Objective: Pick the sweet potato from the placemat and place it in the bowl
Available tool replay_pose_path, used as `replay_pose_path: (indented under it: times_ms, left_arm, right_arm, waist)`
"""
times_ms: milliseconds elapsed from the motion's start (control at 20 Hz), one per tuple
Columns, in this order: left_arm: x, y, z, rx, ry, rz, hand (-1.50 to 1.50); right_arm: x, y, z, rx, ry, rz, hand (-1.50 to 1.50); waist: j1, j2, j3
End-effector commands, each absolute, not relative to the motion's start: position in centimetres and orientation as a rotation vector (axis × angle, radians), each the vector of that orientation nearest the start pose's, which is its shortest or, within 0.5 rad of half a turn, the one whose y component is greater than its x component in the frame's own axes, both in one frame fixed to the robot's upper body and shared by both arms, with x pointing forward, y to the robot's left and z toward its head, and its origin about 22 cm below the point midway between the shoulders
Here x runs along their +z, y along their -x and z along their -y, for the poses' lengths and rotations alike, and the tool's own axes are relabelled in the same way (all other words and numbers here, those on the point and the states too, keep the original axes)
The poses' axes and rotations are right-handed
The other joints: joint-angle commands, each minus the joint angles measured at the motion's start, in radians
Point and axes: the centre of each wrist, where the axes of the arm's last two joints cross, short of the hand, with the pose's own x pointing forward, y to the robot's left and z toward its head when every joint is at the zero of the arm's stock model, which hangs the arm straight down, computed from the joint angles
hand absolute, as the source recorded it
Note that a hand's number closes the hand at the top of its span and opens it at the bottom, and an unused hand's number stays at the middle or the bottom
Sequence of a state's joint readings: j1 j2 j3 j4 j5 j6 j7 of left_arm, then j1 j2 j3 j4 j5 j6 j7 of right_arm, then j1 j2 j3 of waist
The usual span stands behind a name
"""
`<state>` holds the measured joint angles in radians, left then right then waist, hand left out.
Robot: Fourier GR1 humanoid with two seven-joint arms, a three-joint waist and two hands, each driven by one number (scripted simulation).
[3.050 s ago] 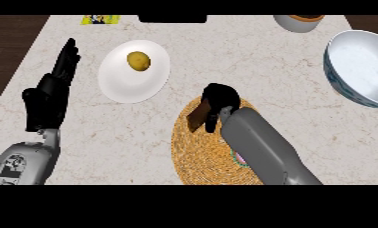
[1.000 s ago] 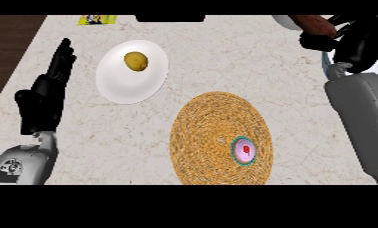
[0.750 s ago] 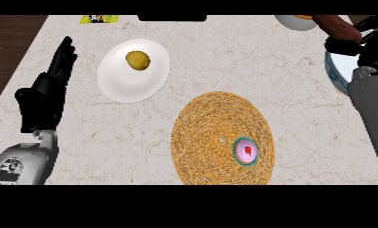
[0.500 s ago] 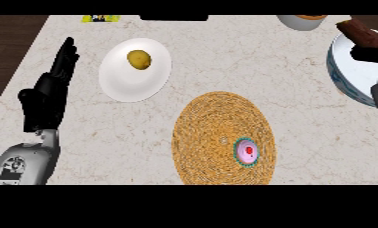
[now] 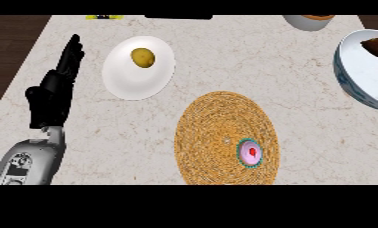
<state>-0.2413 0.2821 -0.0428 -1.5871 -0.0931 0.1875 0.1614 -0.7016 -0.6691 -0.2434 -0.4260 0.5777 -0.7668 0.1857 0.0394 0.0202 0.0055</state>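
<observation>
The round woven placemat (image 5: 221, 137) lies at the lower middle, with only a small pink and teal disc (image 5: 249, 152) on it. The blue-rimmed white bowl (image 5: 353, 74) is cut off by the right edge. Inside it, at the edge of the view, shows a dark reddish-brown piece (image 5: 370, 46) that looks like the sweet potato's end. My left hand (image 5: 53, 97) rests open at the left, fingers up, away from everything. My right hand shows nowhere.
A white plate (image 5: 133, 79) with a yellow potato (image 5: 142, 57) sits at the upper left of the mat. A small bowl (image 5: 310, 21) stands at the far right. The counter's dark left edge (image 5: 18, 47) runs beside my left hand.
My right arm has carried the reddish-brown sweet potato rightward over the bowl, left it in there and gone out of view. The left hand has not moved.
</observation>
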Motion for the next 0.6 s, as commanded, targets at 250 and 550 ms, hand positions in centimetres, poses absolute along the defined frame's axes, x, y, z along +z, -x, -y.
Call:
replay_pose_path:
  times_ms: [250,550]
  left_arm:
    - [7.6,-28.8,-25.6,-0.190,-0.359,1.679,0.00]
    - [7.8,-29.7,-25.2,-0.190,-0.361,1.686,0.00]
  right_arm:
    - [5.0,-33.6,47.8,-0.166,1.318,1.193,-1.50]
    - [5.8,-34.2,47.8,-0.323,1.314,1.356,-1.50]
  waist:
    - [0.009,0.002,0.003]
    - [0.004,0.004,0.002]
